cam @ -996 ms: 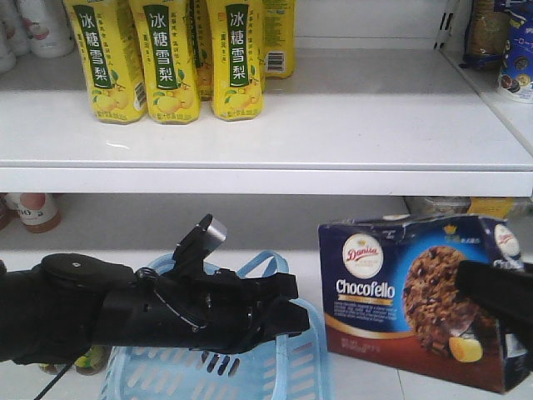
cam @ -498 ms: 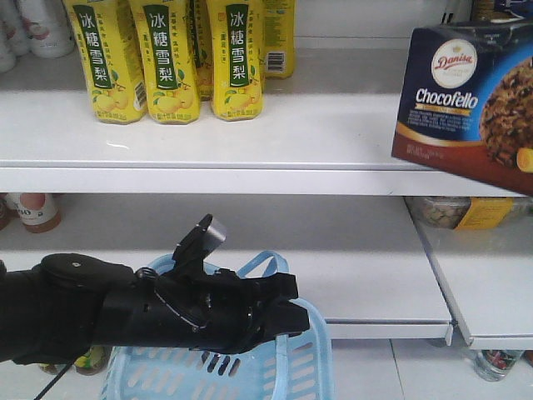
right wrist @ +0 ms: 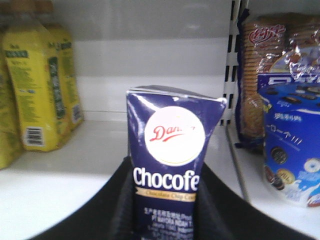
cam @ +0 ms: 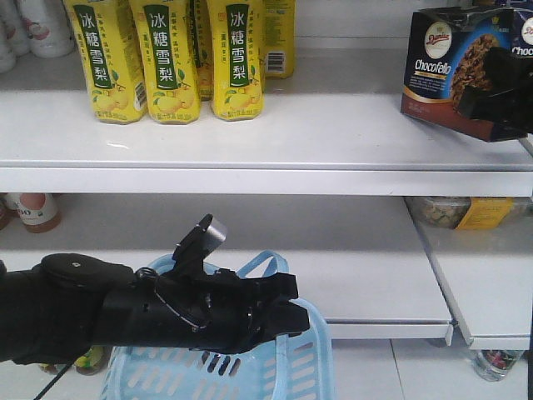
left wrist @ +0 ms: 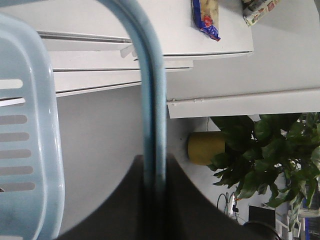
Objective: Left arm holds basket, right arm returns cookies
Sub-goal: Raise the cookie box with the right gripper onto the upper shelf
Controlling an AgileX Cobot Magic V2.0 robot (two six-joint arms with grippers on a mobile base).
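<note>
A: Left arm [cam: 125, 317] stretched level across the lower left of the front view, bulky joint housing at the far left, silver-tipped block tilted up near the wrist. Left end effector [cam: 283, 321] clamped on a loop handle of the light blue basket [cam: 250, 371].

B: Same from the left wrist camera: blue handle [left wrist: 152, 110] running straight down between the dark jaws, pinched there. Slotted basket wall [left wrist: 25, 150] along the left edge. Yellow round thing and a leafy green plant [left wrist: 265, 150] off to the right.

A: Basket low in the front view, in front of the lower shelf [cam: 350, 258], rim partly hidden behind the arm.

B: Right arm [cam: 504, 92] reaching in from the right edge at top-shelf height. Right end effector [right wrist: 165, 210] shut around the lower part of the cookies [right wrist: 172, 170], dark jaws hugging both sides.

A: Cookies [cam: 454, 71] up at the right end of the top shelf [cam: 333, 125], tilted, lower edge at the shelf surface; touching or just above, cannot tell.

B: Well apart from the yellow pear-drink bottles [cam: 166, 58] standing at the left. Other blue snack packs [right wrist: 292, 145] just beyond the divider to the right
</note>
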